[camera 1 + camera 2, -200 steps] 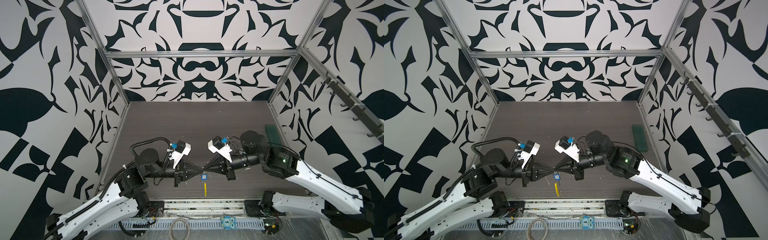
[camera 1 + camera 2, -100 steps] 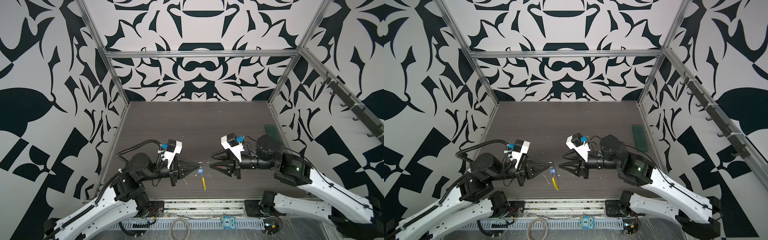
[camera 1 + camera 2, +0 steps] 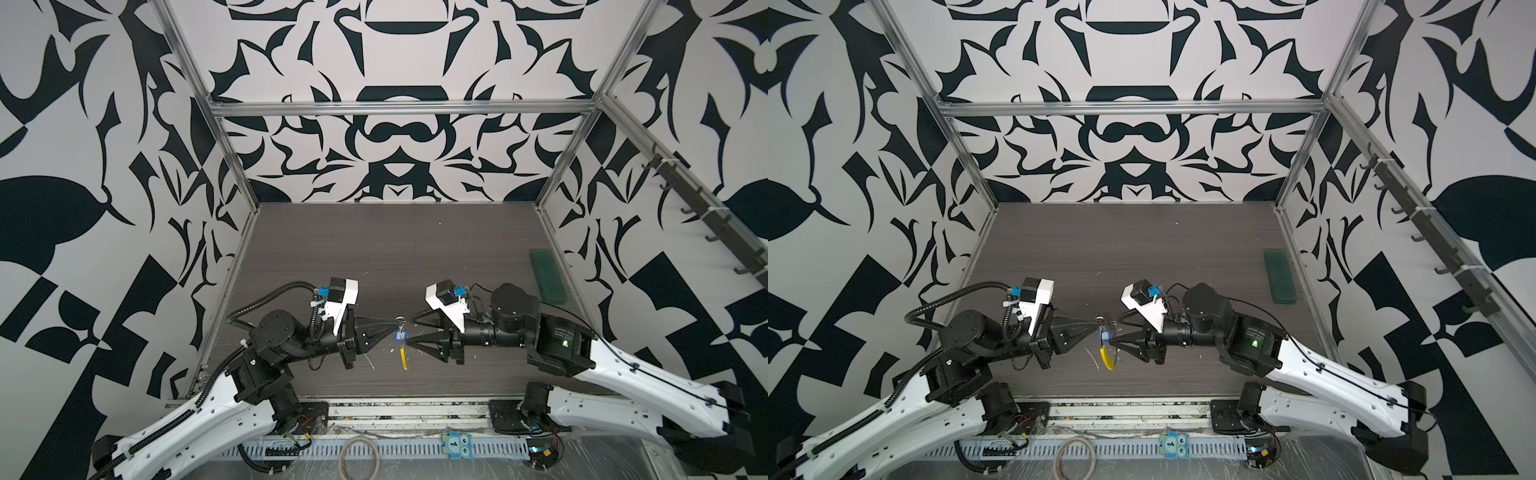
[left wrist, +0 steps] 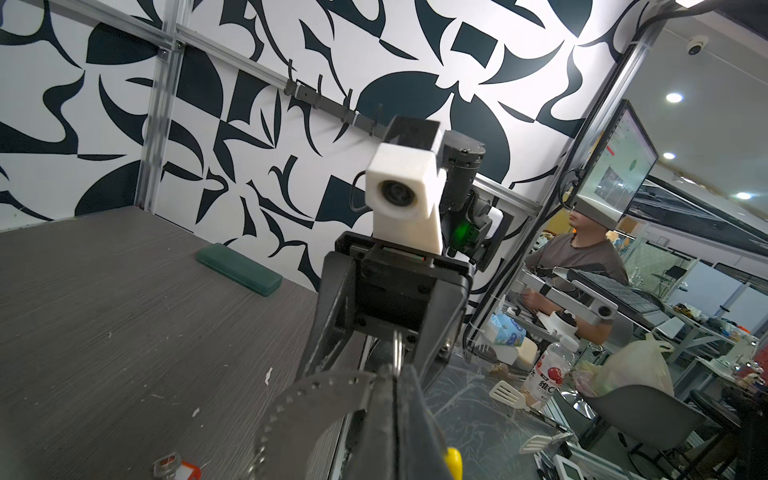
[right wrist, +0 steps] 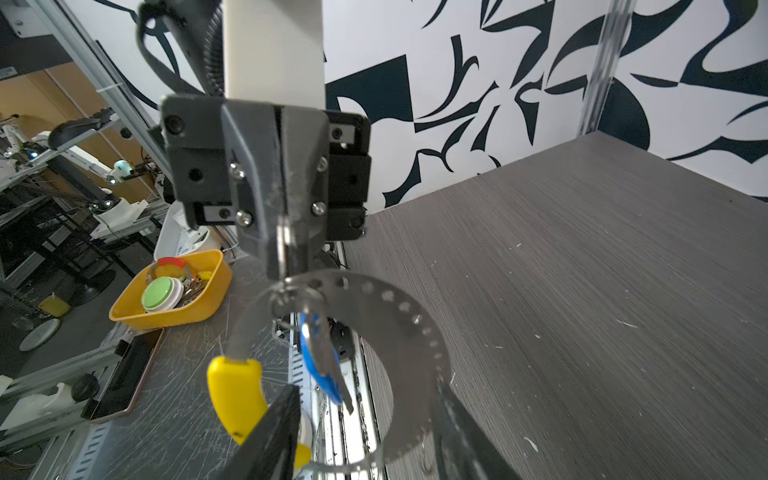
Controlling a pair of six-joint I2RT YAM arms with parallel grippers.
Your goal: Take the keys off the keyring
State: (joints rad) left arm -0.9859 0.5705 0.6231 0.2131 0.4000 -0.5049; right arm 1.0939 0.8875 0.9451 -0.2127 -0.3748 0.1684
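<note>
Hanging from the left gripper (image 3: 394, 329) is the keyring (image 5: 399, 316) — jaws clenched on its small metal ring (image 5: 284, 241), so the grey holed band and yellow section (image 5: 235, 395) dangle above the table (image 3: 374, 249). The blue key tag (image 3: 400, 335) hangs on it. The right gripper (image 3: 410, 331) is spread apart, gripping nothing, tips just beside the loop. The red key tag (image 4: 183, 471) lies loose on the table, off the ring.

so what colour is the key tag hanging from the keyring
Blue. The key tag shows best in the right wrist view.
</note>
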